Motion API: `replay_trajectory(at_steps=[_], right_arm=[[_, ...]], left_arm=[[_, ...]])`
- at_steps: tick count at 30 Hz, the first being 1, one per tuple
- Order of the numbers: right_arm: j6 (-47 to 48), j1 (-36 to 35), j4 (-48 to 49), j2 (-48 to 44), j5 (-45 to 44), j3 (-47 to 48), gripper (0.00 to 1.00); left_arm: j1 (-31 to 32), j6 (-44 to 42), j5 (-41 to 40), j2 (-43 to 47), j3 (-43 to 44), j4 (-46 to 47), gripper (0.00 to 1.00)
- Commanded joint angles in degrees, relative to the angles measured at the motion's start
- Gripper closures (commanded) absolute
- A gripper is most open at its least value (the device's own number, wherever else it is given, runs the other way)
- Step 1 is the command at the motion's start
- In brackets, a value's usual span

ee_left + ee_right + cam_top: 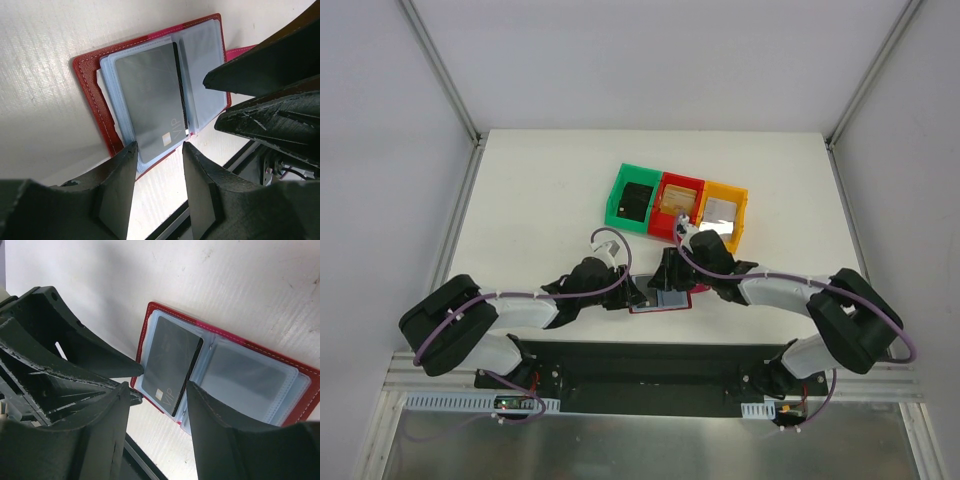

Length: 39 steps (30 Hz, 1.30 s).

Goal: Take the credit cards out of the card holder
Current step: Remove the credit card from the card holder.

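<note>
The left jaws stand spread and pinch nothing, their tips on either side of one short end of the dark grey card point(150, 95) that sits in a sleeve of the card holder point(90, 75). The holder lies open and flat close to the near edge of the table point(45, 65), about midway along it. If those jaws close here they may nip the clear sleeve along with the card, and then the whole holder would likely lift or slide instead of the card coming free. The right jaws are also spread and holding nothing, and they hover over the same page, close to the left ones. The two could knock together, or the holder could skate away if nothing pins it

The card is thin, stiff and glossy, with "VIP" and a small pale patch at one end. The sleeves are soft, cloudy blue-grey plastic, and the cover is red, stitched and leather-like. Beyond, toward the middle of the table, stand a green bin point(617, 190), a red bin point(682, 180) and an orange bin point(728, 187) of hard plastic, holding a black, a tan and a silvery card
</note>
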State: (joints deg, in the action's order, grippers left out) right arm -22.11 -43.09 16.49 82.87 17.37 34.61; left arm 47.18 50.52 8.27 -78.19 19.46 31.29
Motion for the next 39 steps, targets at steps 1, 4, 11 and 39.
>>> replay_trajectory(at_steps=[1,4,11,39], right_arm=[[-1.53,0.11,3.9,1.68,1.62,-0.68,0.49],[-1.8,0.2,4.6,2.56,1.62,-1.04,0.49],[-2.5,0.2,6.53,4.32,2.23,-1.3,0.49],[-4.61,0.46,10.05,5.72,3.38,-2.97,0.52]], left_arm=[[-0.51,0.54,-2.47,-0.38,0.58,0.35,0.59],[-0.68,0.54,-2.82,-0.12,0.31,-0.08,0.6],[-0.6,0.72,-3.17,0.06,-0.39,-0.35,0.59],[-0.6,0.72,-3.26,0.23,-0.66,-0.44,0.6]])
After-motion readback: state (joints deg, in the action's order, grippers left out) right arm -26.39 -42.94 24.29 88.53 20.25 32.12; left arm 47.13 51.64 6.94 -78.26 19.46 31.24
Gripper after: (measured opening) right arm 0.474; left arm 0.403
